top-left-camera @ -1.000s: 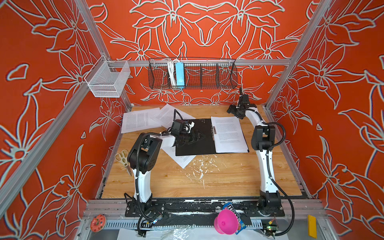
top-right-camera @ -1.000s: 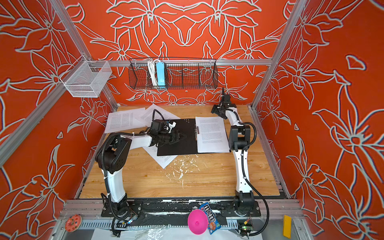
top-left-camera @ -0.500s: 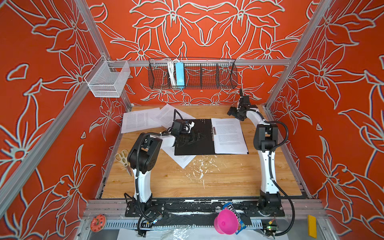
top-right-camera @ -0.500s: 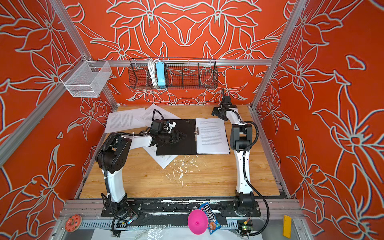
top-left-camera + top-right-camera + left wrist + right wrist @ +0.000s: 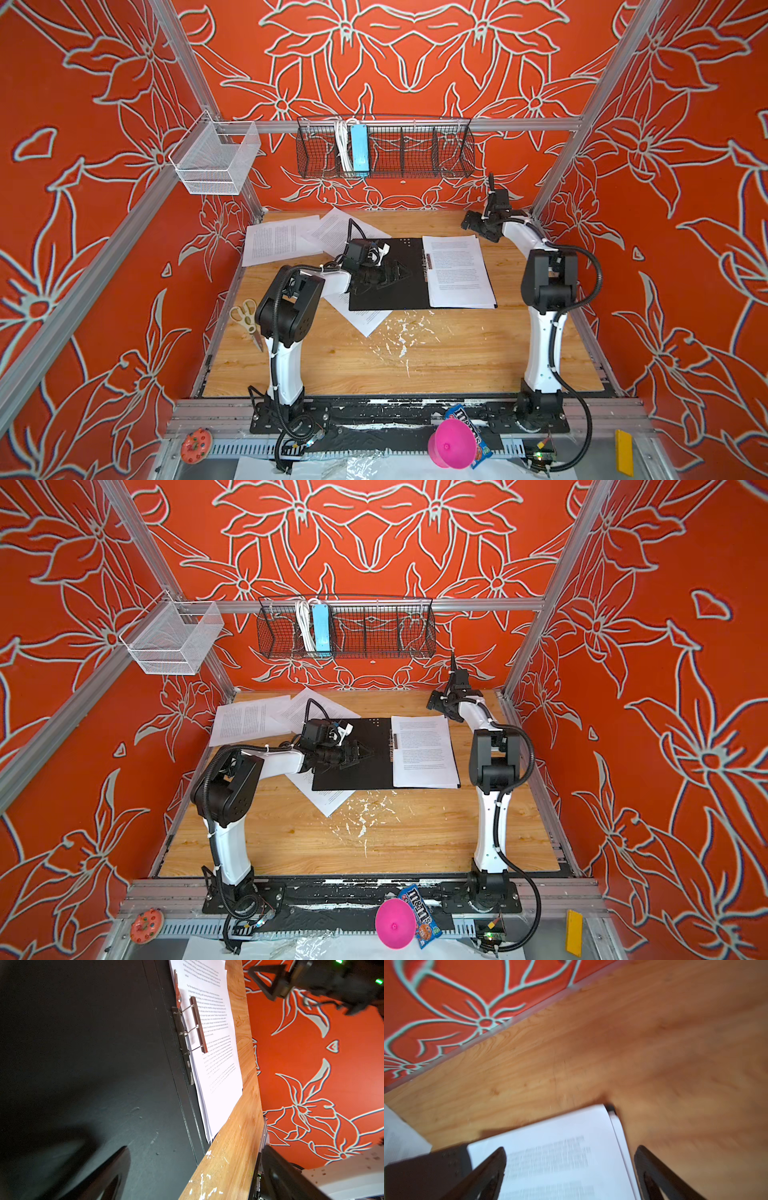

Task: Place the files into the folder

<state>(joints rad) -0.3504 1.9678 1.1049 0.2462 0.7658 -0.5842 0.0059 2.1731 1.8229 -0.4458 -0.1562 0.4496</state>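
The folder [image 5: 399, 293] [image 5: 365, 773] lies open on the table, black inside up, with its metal clip [image 5: 198, 1024] at the spine. A stack of files [image 5: 457, 270] [image 5: 424, 750] [image 5: 216, 1043] [image 5: 560, 1147] rests on its right half. Two more files [image 5: 278, 245] [image 5: 332, 232] lie at the back left, and another [image 5: 365, 320] pokes out under the folder's front left corner. My left gripper [image 5: 390, 276] [image 5: 359, 754] [image 5: 193, 1174] hovers open over the bare left half. My right gripper [image 5: 478, 228] [image 5: 440, 706] [image 5: 569, 1172] stands open, empty, above the stack's far right corner.
Scissors [image 5: 247, 318] lie at the table's left edge. White flecks [image 5: 399, 332] dot the wood in front of the folder. A black wire basket [image 5: 415, 149] with a light-blue power strip [image 5: 359, 149] hangs on the back wall, beside a white mesh basket [image 5: 214, 162].
My right gripper's jaws have spread a little wider over the stack's far corner, and the right wrist view is blurred by motion. The left arm and the folder have stayed put.
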